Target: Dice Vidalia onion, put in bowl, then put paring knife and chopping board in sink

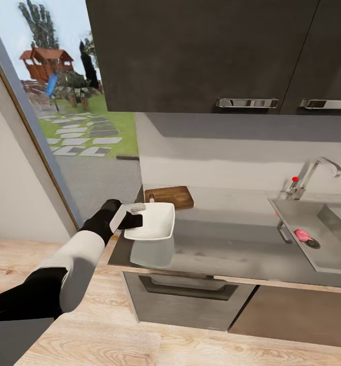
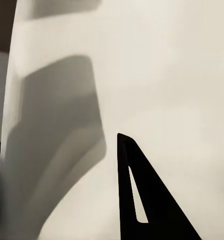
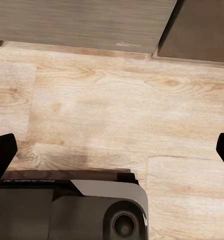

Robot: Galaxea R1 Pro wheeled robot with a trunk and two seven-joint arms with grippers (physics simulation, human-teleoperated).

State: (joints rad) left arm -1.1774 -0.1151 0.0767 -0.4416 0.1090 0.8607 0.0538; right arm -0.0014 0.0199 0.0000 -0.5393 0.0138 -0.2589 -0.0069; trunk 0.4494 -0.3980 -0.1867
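Gripping now: left pincer (image 1: 134, 214) is clamped on the near-left rim of the bowl (image 1: 155, 223), one finger over the rim, one under; the left wrist view shows a dark fingertip (image 2: 142, 200) lying against the white inner wall.
Bowl position: on the table (image 1: 226, 249) near its left end, just in front of the chopping board (image 1: 169, 196); whether it rests flat or is lifted slightly I cannot tell, though a pale reflection shows beneath it.
Bowl handling: judged rigid, smooth and slippery, likely brittle if dropped; the thin flaring rim is the only real hold, so a one-sided pinch could let it tip.
Vidalia onion: small pinkish bulb (image 1: 302, 234) lying in the sink (image 1: 292, 213), beside the round drain, well apart from the bowl.
Onion handling: judged light, round, firm and prone to roll; best taken across its widest part, from above.
Onion axis: too small here to read which way its tip points.
Board axis: long side runs along the back wall, handle slot at its left end.
Paring knife: not made out.
Right pincer: fingers (image 3: 2, 155) spread wide apart, nothing between them, hanging over the wooden floor (image 3: 112, 115) in front of the cabinets.
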